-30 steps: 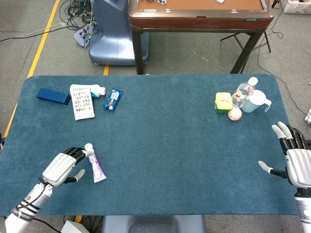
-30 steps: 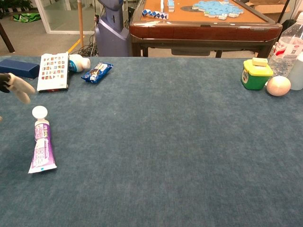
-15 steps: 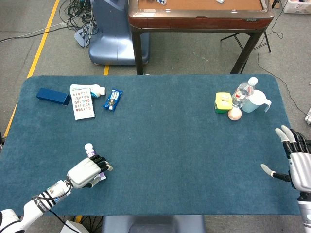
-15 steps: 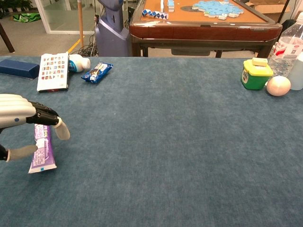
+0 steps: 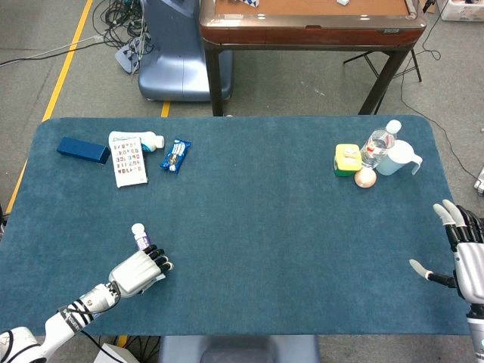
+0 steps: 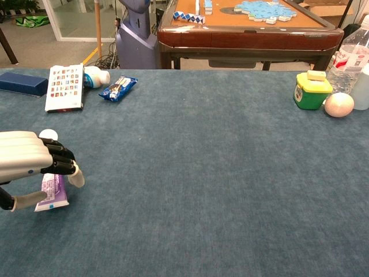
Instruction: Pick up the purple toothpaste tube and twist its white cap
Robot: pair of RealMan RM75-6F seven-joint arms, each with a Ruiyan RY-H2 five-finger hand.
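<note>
The purple toothpaste tube (image 5: 142, 242) lies flat on the blue table near the front left, its white cap (image 5: 138, 229) pointing away from me. My left hand (image 5: 138, 271) lies over the tube's body. In the chest view the left hand (image 6: 31, 158) covers the tube's (image 6: 53, 191) upper half. Its fingers (image 6: 64, 166) curl down on the tube's right side. The thumb reaches in from the near side with a gap left, and the cap (image 6: 48, 135) peeks out behind. My right hand (image 5: 465, 257) hovers at the table's right edge, fingers spread, holding nothing.
At the back left are a dark blue box (image 5: 83, 150), a printed card (image 5: 127, 157), a white bottle (image 5: 153, 141) and a blue packet (image 5: 175, 153). At the back right stand a green-yellow tub (image 5: 348, 159), a water bottle (image 5: 376, 145), a cup (image 5: 398, 157) and a pale ball (image 5: 366, 178).
My left hand has moved from beside the cap to over the tube's body and lowered onto it. The tube has not moved. The right hand drifted slightly down and right.
</note>
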